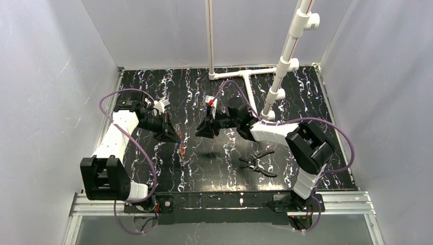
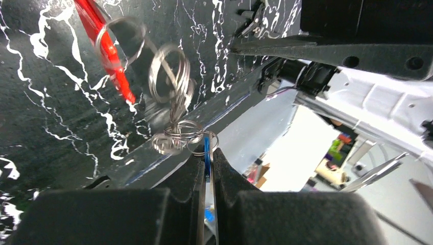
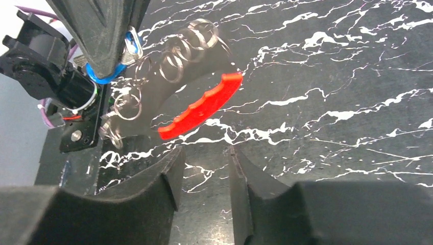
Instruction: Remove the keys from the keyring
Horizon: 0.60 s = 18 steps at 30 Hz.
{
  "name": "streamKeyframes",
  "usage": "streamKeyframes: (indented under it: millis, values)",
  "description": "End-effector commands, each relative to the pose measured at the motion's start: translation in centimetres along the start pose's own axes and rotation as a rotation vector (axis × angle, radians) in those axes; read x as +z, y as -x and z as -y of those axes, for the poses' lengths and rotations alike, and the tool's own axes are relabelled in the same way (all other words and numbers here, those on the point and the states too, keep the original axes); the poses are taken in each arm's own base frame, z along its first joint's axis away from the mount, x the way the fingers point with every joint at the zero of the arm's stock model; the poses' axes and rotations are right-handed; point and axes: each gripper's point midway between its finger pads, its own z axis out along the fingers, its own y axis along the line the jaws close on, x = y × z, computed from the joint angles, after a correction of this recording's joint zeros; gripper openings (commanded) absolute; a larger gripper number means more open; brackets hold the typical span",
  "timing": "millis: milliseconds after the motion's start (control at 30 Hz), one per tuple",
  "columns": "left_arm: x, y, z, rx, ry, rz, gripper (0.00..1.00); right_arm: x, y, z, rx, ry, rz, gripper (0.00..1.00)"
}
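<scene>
My left gripper (image 2: 207,154) is shut on the keys (image 2: 206,150): a blue-headed one and a silvery blade show edge-on between its pads. From them a chain of silver split rings (image 2: 171,76) runs to the red keyring (image 2: 104,48), blurred and dangling above the table. In the right wrist view the keyring (image 3: 201,106) hangs just beyond my right gripper (image 3: 204,153), which is open with nothing between its fingers. The left fingers (image 3: 102,30) hold the blue key head (image 3: 104,76) at upper left. From above, both grippers (image 1: 173,138) (image 1: 200,131) face each other over the keyring (image 1: 181,149).
Black-handled pliers (image 1: 258,164) lie on the black marbled table (image 1: 214,168) to the right of centre. A white pipe frame (image 1: 275,87) stands at the back right. A metal rail (image 1: 224,200) runs along the near edge.
</scene>
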Motion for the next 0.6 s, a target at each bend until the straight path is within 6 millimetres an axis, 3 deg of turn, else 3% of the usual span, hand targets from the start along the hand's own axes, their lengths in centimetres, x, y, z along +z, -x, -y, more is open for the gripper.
streamKeyframes:
  millis: [0, 133, 267, 567]
  values:
    - [-1.2, -1.5, 0.6, 0.143, -0.001, -0.072, 0.0, -0.4, 3.1, -0.2, -0.105, -0.017, -0.02, 0.51]
    - [-1.7, -1.4, 0.6, 0.259, 0.024, -0.093, 0.0, -1.0, 3.7, 1.2, -0.155, -0.085, -0.099, 0.66]
    - [-2.1, -1.2, 0.6, 0.361, 0.031, -0.115, 0.0, -2.1, 5.7, 2.8, -0.203, -0.157, -0.138, 0.97]
    - [-3.2, 0.1, 1.9, 0.555, 0.002, -0.14, 0.0, -7.8, 9.6, 5.5, -0.258, -0.432, -0.224, 0.98]
